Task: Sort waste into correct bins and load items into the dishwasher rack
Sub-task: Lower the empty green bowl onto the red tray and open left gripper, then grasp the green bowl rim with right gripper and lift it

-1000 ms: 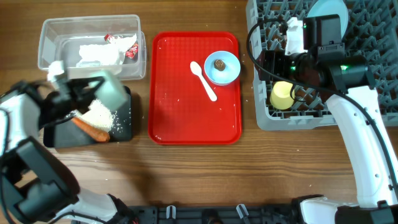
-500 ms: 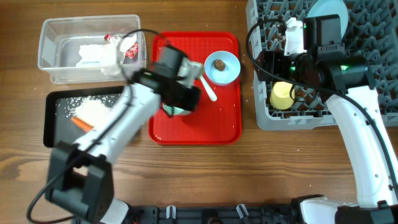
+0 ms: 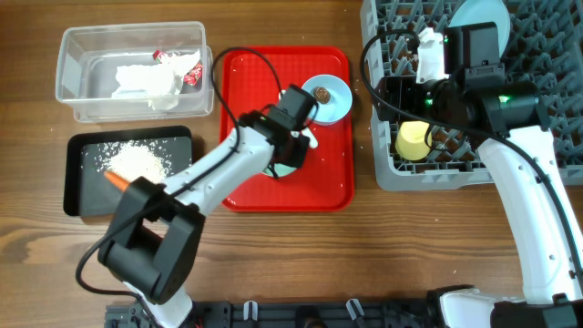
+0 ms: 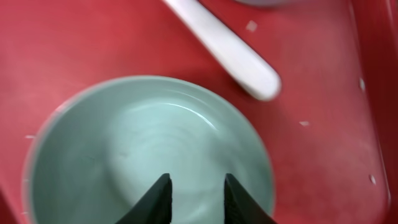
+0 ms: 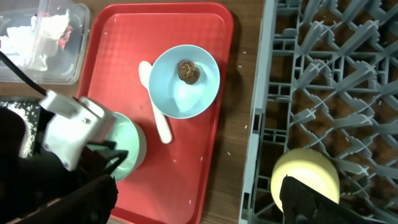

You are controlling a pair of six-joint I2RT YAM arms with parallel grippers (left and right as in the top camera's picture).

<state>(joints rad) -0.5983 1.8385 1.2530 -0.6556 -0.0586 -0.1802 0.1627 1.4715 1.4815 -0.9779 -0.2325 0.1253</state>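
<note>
— Red tray (image 3: 241, 187) beneath you; where is the pale green bowl (image 4: 149, 155) sitting?
— Beside the white spoon (image 4: 224, 53); your left gripper (image 4: 194, 199) is letting go of it. Keep it level on the tray. Right gripper (image 3: 407, 98) jaws: open.

Flat red tray (image 3: 332, 164), apparently plastic, resting on brown wood-grain table (image 3: 364, 255)
</note>
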